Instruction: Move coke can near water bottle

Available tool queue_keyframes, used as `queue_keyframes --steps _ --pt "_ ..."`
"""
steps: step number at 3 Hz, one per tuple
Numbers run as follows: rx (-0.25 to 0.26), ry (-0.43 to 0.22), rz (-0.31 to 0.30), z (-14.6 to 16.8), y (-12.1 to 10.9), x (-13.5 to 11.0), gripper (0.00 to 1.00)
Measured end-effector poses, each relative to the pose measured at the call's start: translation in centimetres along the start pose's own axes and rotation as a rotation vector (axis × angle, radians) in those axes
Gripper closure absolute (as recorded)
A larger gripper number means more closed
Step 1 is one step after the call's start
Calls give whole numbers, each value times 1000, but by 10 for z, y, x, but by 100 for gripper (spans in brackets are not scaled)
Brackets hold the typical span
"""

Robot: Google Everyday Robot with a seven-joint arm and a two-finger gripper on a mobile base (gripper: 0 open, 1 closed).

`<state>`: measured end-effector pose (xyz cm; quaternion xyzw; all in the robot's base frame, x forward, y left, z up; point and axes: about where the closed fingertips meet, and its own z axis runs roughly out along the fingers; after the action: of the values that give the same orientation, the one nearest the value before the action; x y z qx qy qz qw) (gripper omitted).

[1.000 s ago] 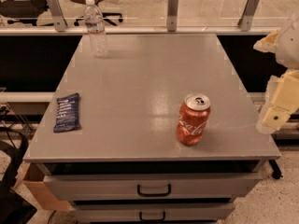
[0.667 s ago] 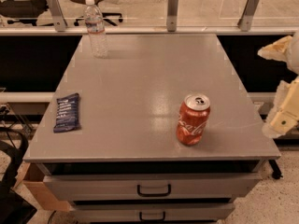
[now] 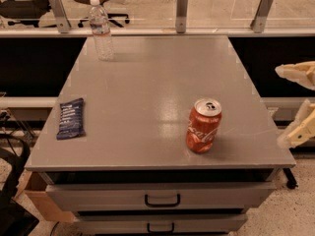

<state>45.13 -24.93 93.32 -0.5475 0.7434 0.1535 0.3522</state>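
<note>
The red coke can (image 3: 204,125) stands upright near the front right of the grey table (image 3: 147,97). The clear water bottle (image 3: 101,29) with a white cap stands upright at the table's far left corner. My gripper (image 3: 297,104) is at the right edge of the view, off the table's right side and level with the can, about a can's height away from it. Its two cream fingers (image 3: 298,73) stand wide apart, one above the other, and hold nothing.
A dark blue snack packet (image 3: 71,118) lies near the table's left front edge. A glass rail with metal posts (image 3: 181,11) runs along the far edge. Drawers with black handles (image 3: 162,199) sit under the tabletop. A cardboard box (image 3: 37,193) stands at the lower left.
My gripper has drifted to the right, further toward the edge of the view. The can, the bottle and the packet have not moved.
</note>
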Motion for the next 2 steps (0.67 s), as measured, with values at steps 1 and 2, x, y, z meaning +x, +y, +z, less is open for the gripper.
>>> queue_keyframes --steps 1,2 --pt "-8 -216 18 19 -5 -6 0" --pt "0 -345 20 28 -2 -14 0"
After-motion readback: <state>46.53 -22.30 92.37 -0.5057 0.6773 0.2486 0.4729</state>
